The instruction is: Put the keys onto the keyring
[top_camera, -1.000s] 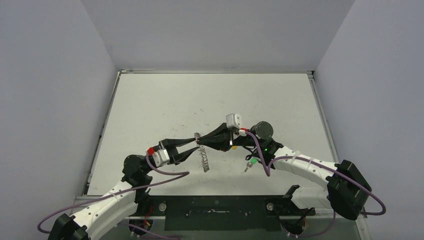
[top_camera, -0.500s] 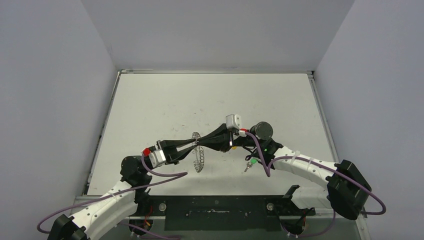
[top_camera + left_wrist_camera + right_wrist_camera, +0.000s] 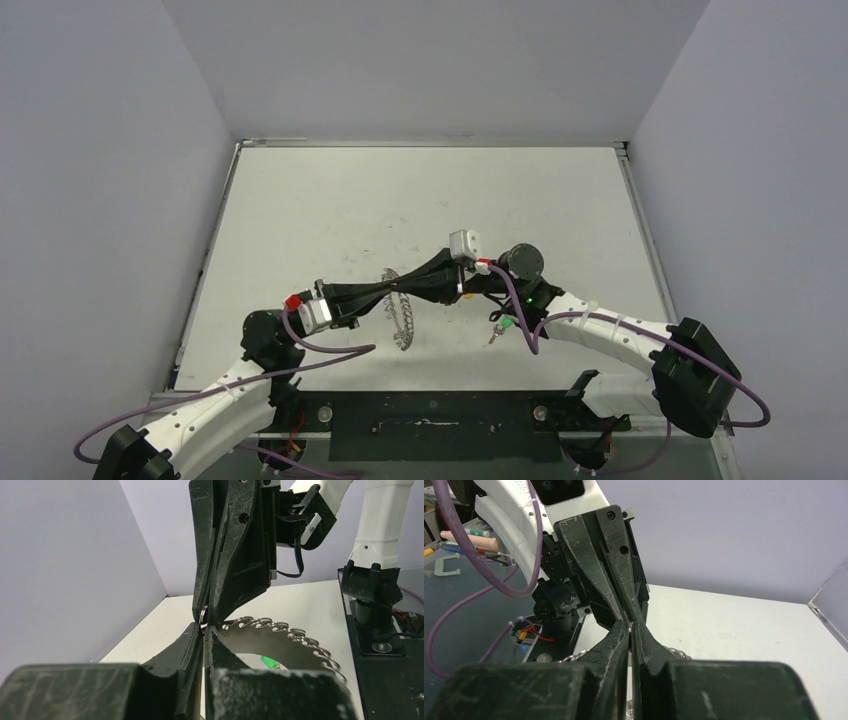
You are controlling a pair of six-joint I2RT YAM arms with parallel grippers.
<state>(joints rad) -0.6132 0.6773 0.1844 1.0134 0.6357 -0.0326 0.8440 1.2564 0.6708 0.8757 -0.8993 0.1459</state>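
Shut now: my left claw [image 3: 202, 630], tip to tip with my right claw [image 3: 629, 630].
Both pinch one loop of the silver loop-rimmed metal keyring [image 3: 404, 325], tilted over scuffed white tabletop [image 3: 330, 200]; green-headed silver key [image 3: 506, 323] lies near; pale grey walls [image 3: 100, 200].

The left arm [image 3: 210, 410] and right arm [image 3: 610, 332]: white shells, black joints, purple cable [image 3: 340, 350] each. The left tool [image 3: 203, 630] and right tool [image 3: 629, 627] are scuffed black, red tape [image 3: 293, 301] behind.

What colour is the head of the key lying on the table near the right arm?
Green: the key shows best in the top external view.
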